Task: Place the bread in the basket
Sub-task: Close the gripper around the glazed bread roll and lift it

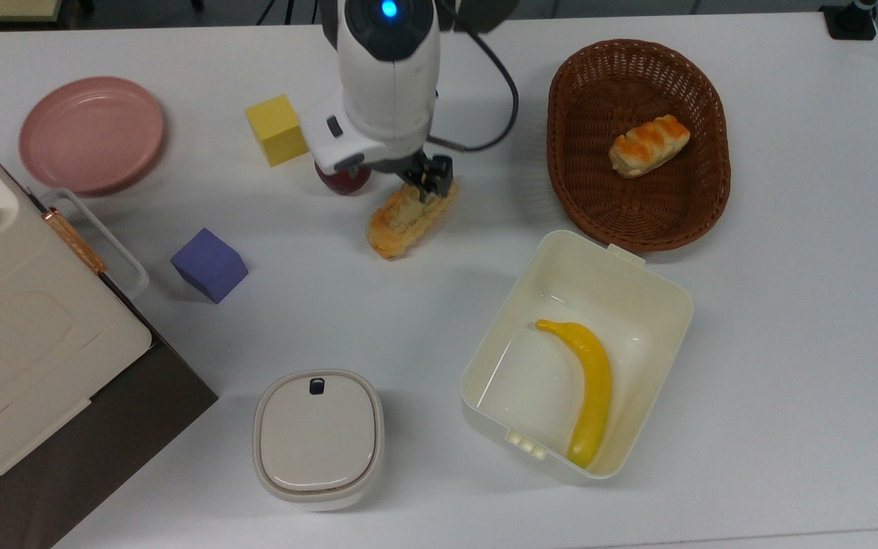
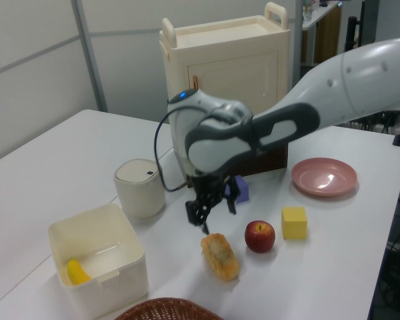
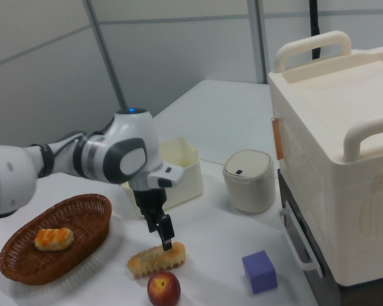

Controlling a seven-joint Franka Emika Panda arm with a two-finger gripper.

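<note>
The bread [image 1: 402, 221] is a long golden loaf with a pale crumbly face, lying on the white table near the middle of the top view. My gripper [image 1: 411, 183] hangs open just above the loaf's far end, with one dark fingertip [image 1: 434, 180] over it. In the left view the gripper [image 2: 213, 211] hovers a little above the bread [image 2: 220, 257], with nothing between its fingers. The dark-brown wicker basket [image 1: 562, 137] stands at the top view's upper right, apart from the loaf, and holds a short pale roll with orange stripes [image 1: 648, 145].
A red apple [image 2: 260, 235] and a yellow cube [image 1: 277, 130] sit close beside the loaf. A cream box [image 1: 656, 282] holding a banana [image 1: 591, 389] stands below the basket. Also here are a purple cube [image 1: 209, 264], a pink plate [image 1: 91, 133], a lidded pot [image 1: 318, 438] and a cream cabinet [image 1: 12, 358].
</note>
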